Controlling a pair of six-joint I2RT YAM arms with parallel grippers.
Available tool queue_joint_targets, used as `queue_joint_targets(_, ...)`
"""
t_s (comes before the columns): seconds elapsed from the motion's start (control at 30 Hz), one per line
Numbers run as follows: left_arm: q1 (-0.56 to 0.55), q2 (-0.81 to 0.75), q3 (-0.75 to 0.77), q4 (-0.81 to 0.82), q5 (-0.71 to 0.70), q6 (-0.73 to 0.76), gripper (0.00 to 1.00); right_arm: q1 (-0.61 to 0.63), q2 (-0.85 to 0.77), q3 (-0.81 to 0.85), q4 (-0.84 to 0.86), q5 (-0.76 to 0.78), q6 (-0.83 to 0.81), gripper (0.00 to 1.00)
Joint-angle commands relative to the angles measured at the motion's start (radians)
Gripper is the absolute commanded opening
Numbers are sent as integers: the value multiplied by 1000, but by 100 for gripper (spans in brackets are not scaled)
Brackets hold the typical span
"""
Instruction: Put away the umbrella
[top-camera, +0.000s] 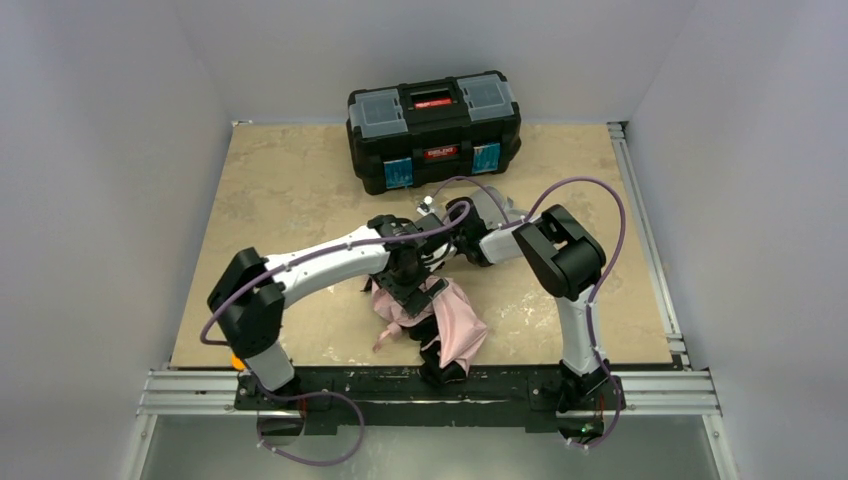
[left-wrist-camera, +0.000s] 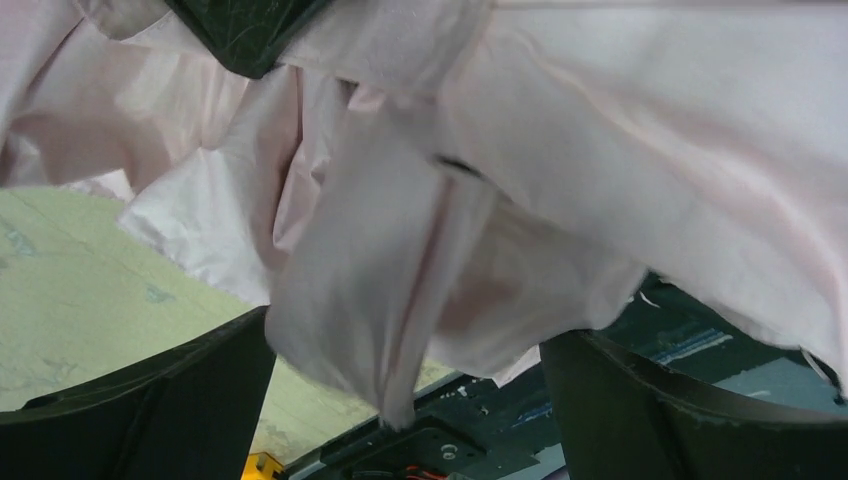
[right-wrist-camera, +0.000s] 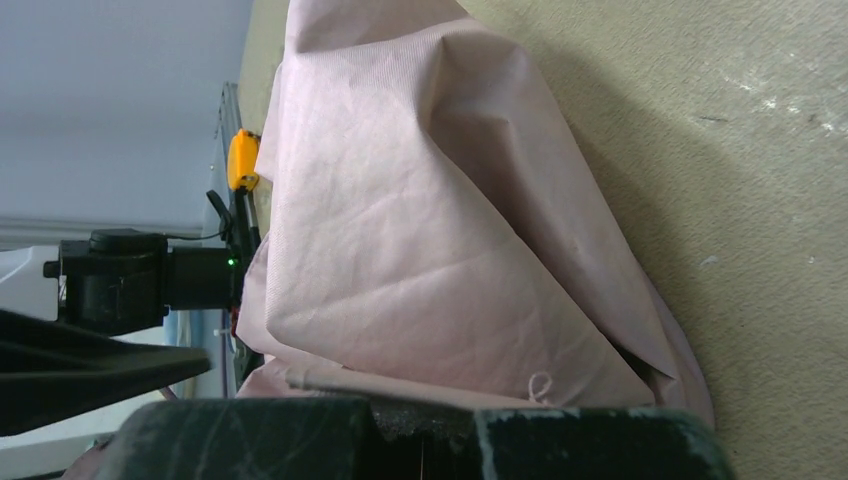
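Lying crumpled on the table (top-camera: 290, 180) near its front edge, the umbrella (top-camera: 455, 325) is loose pink fabric. Its folds hang between the wide-spread fingers of the left gripper (left-wrist-camera: 410, 335), and none of it is pinched. The right gripper (right-wrist-camera: 420, 440) sits shut against the cloth; whether it pinches any cannot be told. The toolbox (top-camera: 433, 130) stands closed, well apart at the back. Closing on cloth alone risks a slip, or dragging the canopy open.

a tan, scuffed surface (top-camera: 290, 180) carries several things. a black toolbox (top-camera: 433, 130) stands shut at its far edge; the pink umbrella (top-camera: 462, 322) lies crumpled close to the near edge, well apart from it.
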Motion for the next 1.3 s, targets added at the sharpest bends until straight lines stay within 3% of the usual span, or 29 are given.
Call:
queue_joint_targets(0.0,42,110,-2,78,70,54,100,7,-23,3,-46,7,-41,0)
queue_joint_targets(0.23,80,242,9,169,149,52,100,4,-32,-9,-49,6,-42,0)
queue_joint_targets(0.4,80,288,-65,285,227,-5,100,-11,-36,-24,-48,8,-44,0)
queue_joint_targets(0.5,70,280,-144,392,202,-51,96,-17,-35,-25,-51,9,-42,0)
queue_joint_targets(0.6,51,258,-229,481,165,-96,69,-24,-30,-25,-52,11,-39,0)
queue_joint_targets(0.77,-23,195,-322,548,45,-140,2,-28,-37,-8,-60,5,-30,0)
queue_joint_targets(1.07,-198,81,-260,419,-381,-182,0,-27,-143,102,-141,9,-10,0)
queue_joint_targets(1.13,-244,86,-236,383,-514,-190,0,-27,-164,140,-158,26,-1,0)
queue_joint_targets(1.27,-310,131,-195,333,-652,-215,0,-25,-169,185,-155,62,32,0)
